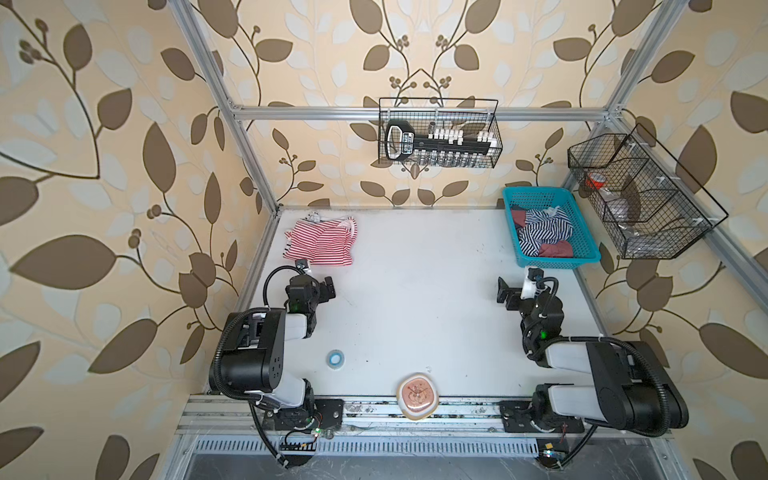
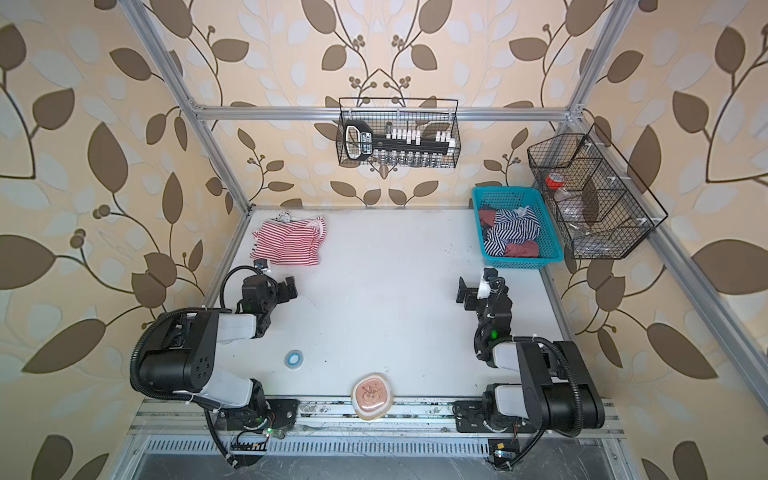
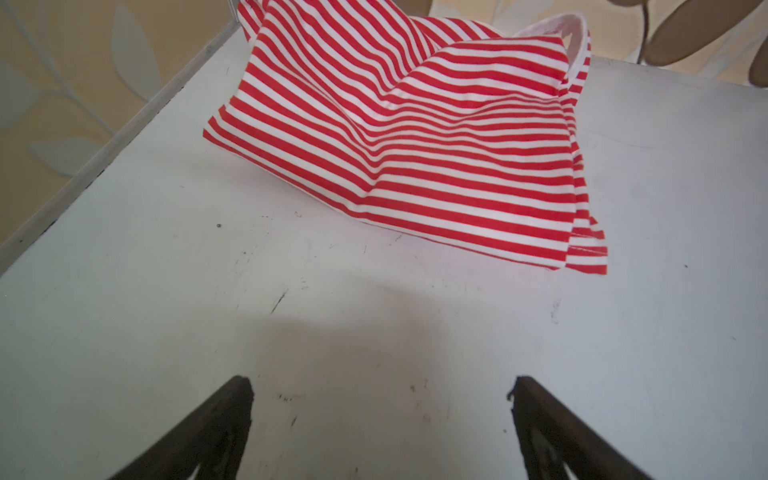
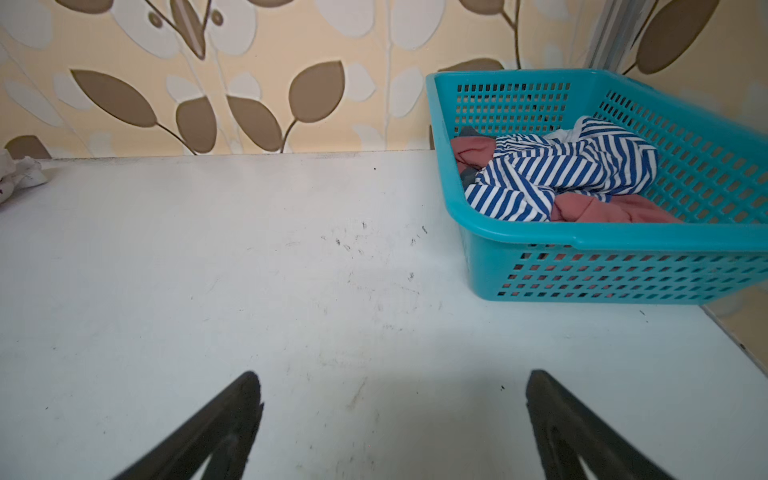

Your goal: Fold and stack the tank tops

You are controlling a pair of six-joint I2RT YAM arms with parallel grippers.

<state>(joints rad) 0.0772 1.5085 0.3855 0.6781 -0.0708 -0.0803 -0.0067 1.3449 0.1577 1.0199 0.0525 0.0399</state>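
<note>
- My left gripper (image 3: 380,386) is spread wide with nothing in it, low over the bare table (image 1: 415,299).
- The red-and-white tank top (image 1: 322,243) lies straight ahead of that gripper, near but not touching, at the far corner of the table. It looks loosely folded, rumpled on top, with its longer side running across my line of reach. The white-trimmed straps (image 3: 579,37) sit at the edge farthest from the gripper.
- Far beyond and between my two grippers, a wire basket (image 1: 438,133) hangs on the back rail. It holds a black rack with white pieces; I cannot tell what it is.
- My right gripper (image 4: 392,382) is spread just as wide and empty, also over bare table.
- The blue basket (image 4: 623,241) stands ahead of it and a little to its outer side, well apart from my left gripper.
- The navy-and-white tank top (image 4: 557,178) is bunched on top inside that basket, with no clear long axis. It lies over a dusty-pink cloth (image 4: 590,212).
- I judge this top the next one to fetch, and my right arm is plainly the nearer. The reach goes forward, outward and over the near rim.
- A second wire basket (image 1: 640,195) hangs further out to that side, holding a red-capped clear thing.
</note>
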